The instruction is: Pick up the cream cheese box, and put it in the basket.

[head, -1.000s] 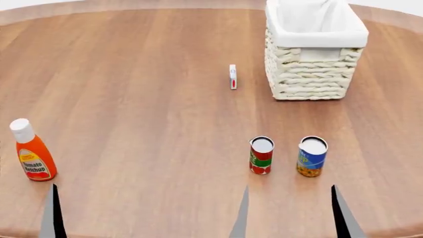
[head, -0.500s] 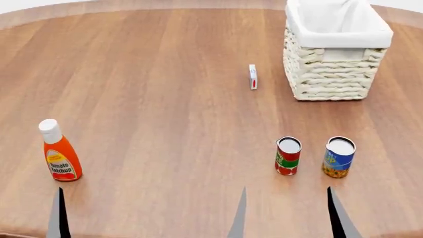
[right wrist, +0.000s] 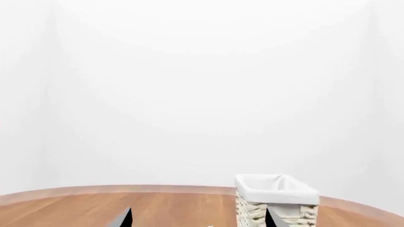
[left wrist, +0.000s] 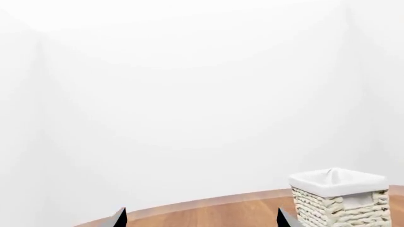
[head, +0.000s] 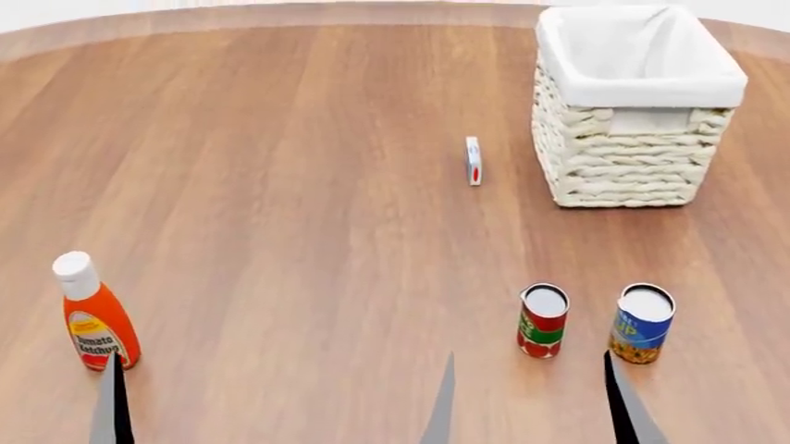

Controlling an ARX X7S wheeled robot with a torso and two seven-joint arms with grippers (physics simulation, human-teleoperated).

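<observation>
The cream cheese box [head: 473, 160] is a thin white box with a red patch. It stands on edge on the wooden table, just left of the basket [head: 642, 120]. The basket is woven wicker with a white liner and looks empty. It also shows in the left wrist view [left wrist: 339, 196] and the right wrist view [right wrist: 276, 198]. My right gripper [head: 528, 416] is open and empty at the near table edge, far from the box. My left gripper [left wrist: 200, 222] is open and empty. Only one of its fingertips [head: 117, 407] shows in the head view.
A red-green can [head: 542, 320] and a blue-yellow can [head: 642, 323] stand upright just ahead of my right gripper. A tomato ketchup bottle [head: 92, 314] stands at the near left, by my left fingertip. The round table [head: 272, 185] is bare wood between them.
The head view has shifted, so the table's things sit further right and lower in the frame. Nothing on the table has moved relative to the rest. Both grippers stay open.
</observation>
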